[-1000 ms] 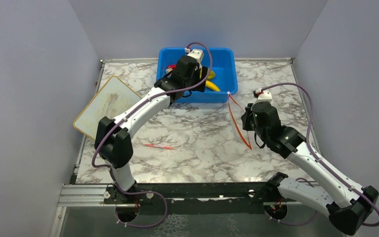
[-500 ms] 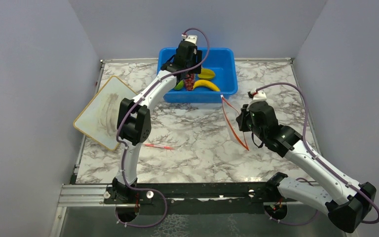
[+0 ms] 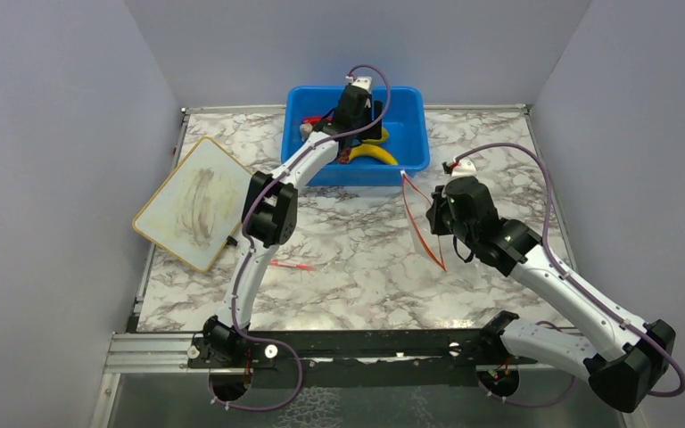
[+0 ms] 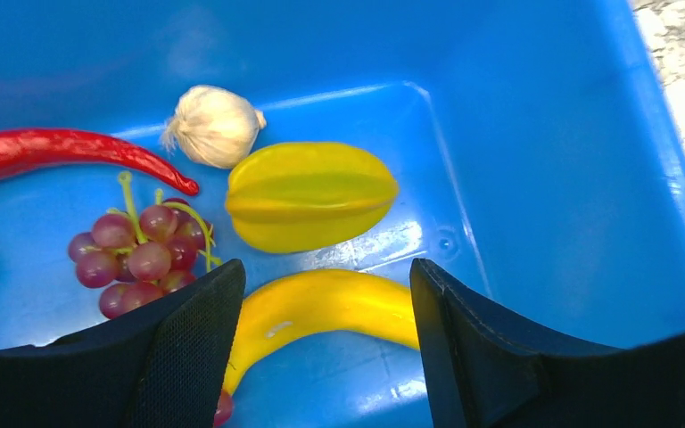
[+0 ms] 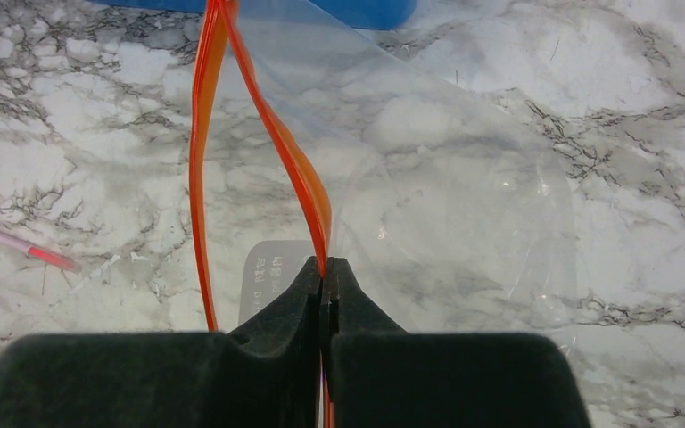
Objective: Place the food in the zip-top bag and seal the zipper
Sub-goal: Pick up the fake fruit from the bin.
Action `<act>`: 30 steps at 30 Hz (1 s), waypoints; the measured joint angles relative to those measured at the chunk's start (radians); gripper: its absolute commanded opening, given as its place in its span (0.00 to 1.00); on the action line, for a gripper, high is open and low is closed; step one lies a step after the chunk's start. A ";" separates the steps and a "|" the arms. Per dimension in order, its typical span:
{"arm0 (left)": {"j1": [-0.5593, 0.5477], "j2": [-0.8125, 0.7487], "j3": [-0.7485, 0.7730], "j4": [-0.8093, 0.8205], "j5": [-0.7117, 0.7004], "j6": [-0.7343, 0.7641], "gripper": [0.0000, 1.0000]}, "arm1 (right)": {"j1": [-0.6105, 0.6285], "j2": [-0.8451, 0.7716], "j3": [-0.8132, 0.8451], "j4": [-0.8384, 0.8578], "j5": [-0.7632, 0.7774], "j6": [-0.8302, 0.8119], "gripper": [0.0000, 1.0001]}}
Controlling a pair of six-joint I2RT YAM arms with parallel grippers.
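Note:
In the left wrist view my left gripper (image 4: 325, 348) hangs open inside the blue tub (image 4: 571, 178), its fingers straddling a yellow banana (image 4: 330, 308) just below them. Beyond the banana lie a starfruit (image 4: 308, 196), a garlic bulb (image 4: 212, 125), a red chili (image 4: 62, 152) and a purple grape bunch (image 4: 143, 254). My right gripper (image 5: 324, 267) is shut on one lip of the orange-red zipper (image 5: 299, 169) of the clear zip-top bag (image 5: 464, 196). The bag's mouth gapes, its other lip hanging apart to the left. From above, the bag's zipper (image 3: 415, 218) stands just in front of the tub (image 3: 408, 134).
A thin red stick (image 3: 290, 264) lies on the marble table left of centre. A beige board (image 3: 192, 203) sits tilted at the table's left edge. Grey walls close in the back and both sides.
My left arm has reached further back and right over the tub, and its gripper now hangs over the banana. The right gripper has shifted slightly left with the bag.

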 measured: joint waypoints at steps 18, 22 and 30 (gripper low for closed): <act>0.041 0.015 -0.132 -0.008 -0.169 -0.299 0.76 | 0.000 0.092 0.022 0.012 -0.001 -0.045 0.01; 0.047 0.016 -0.115 -0.021 -0.202 -0.257 0.77 | 0.000 0.105 0.022 0.022 -0.001 -0.057 0.01; 0.051 0.006 -0.064 -0.001 -0.196 -0.039 0.78 | 0.000 0.137 0.024 0.036 -0.004 -0.080 0.01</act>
